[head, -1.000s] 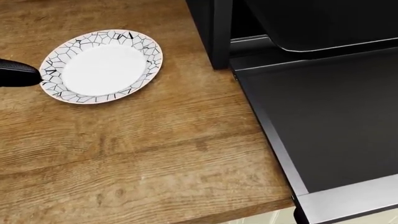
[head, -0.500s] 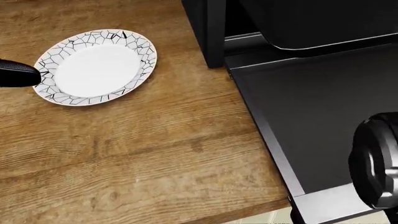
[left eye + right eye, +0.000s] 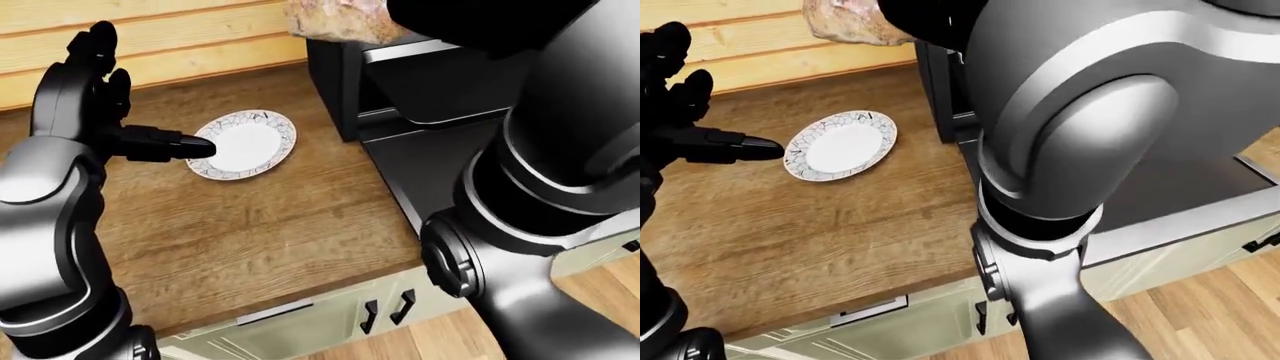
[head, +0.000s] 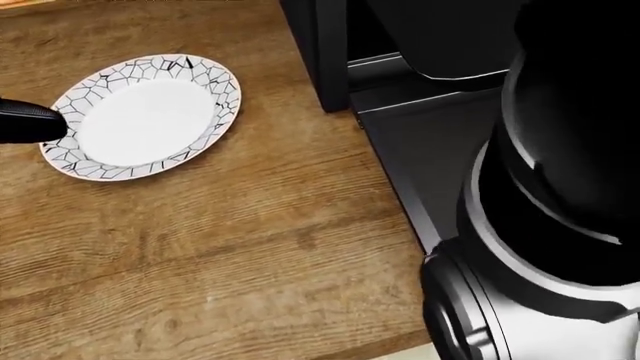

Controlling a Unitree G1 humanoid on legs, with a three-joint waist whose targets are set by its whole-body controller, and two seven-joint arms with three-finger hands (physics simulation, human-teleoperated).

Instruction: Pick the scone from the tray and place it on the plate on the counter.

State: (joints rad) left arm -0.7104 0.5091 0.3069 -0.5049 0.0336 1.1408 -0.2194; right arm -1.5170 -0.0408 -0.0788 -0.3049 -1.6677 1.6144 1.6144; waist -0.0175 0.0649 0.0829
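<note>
We are seeing the scone [image 3: 335,21] held high at the top edge of the left-eye view, against our dark right arm [image 3: 560,172]; the right hand itself is hidden, so we cannot tell its grip. Our left hand [image 3: 95,97] is hovering with fingers spread, one finger [image 3: 165,145] pointing at the plate [image 4: 140,116], which is lying bare on the wooden bench [image 4: 230,255] beside the black oven [image 4: 330,52].
</note>
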